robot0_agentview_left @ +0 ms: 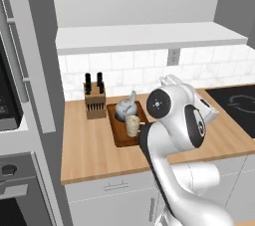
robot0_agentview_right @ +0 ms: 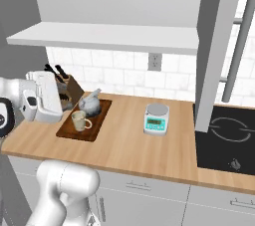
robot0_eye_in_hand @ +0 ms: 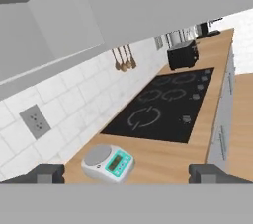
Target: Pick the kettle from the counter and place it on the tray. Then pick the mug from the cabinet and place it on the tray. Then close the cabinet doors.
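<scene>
Two things already sit on the tray (robot0_agentview_right: 69,131): the mug (robot0_agentview_right: 78,120) nearer me and the kettle (robot0_agentview_right: 90,104) just behind it at about one o'clock, on the wooden surface (robot0_agentview_right: 124,145). The fingers (robot0_eye_in_hand: 126,172) stand spread wide, gripping nothing, facing the scale (robot0_eye_in_hand: 108,162) and hob (robot0_eye_in_hand: 160,104). What remains, I judge, is the two cabinet doors (robot0_agentview_right: 219,46) overhead: stiff, light on their hinges, best pushed flat or taken by their bar handles (robot0_agentview_right: 238,46).
</scene>
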You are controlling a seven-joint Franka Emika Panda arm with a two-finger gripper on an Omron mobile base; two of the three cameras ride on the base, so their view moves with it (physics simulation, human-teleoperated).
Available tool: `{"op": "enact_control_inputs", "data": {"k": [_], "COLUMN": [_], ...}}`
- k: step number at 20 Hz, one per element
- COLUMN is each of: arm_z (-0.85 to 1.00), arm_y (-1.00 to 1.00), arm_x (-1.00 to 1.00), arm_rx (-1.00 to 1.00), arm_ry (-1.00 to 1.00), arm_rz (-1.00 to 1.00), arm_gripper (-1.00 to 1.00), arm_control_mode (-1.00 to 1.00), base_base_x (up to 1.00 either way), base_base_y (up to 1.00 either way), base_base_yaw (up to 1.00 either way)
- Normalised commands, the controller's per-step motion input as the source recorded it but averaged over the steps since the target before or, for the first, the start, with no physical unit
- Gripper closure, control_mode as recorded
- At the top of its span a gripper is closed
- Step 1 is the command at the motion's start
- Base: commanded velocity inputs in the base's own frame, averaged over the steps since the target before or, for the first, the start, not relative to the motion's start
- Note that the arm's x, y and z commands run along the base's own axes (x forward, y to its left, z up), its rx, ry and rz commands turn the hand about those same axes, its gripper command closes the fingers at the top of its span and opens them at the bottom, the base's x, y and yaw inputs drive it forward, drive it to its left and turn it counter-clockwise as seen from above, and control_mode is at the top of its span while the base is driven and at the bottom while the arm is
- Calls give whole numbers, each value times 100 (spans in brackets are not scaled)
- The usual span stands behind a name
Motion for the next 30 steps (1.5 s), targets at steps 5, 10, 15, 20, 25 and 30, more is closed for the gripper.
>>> {"op": "enact_control_inputs", "data": {"k": [5,10,15,20,25,30], "arm_z": [18,24,18,20,16,14], "arm_y": [-19,-29,-21,-25,-24,-23], "arm_x": [-29,-13,-9,-17,-17,-18], "arm_rx": [0,0,0,0,0,-1], "arm_ry": [-2,-10,-15,-14,-11,-13], "arm_rz": [-1,0,0,-2,-7,-13], "arm_gripper": [-100,-100,-100,-100,-100,-100], "arm_control_mode": [-100,-100,-100,-100,-100,-100], "base_base_x": [0,0,0,0,0,0], "base_base_y": [0,0,0,0,0,0], "base_base_yaw": [0,0,0,0,0,0]}}
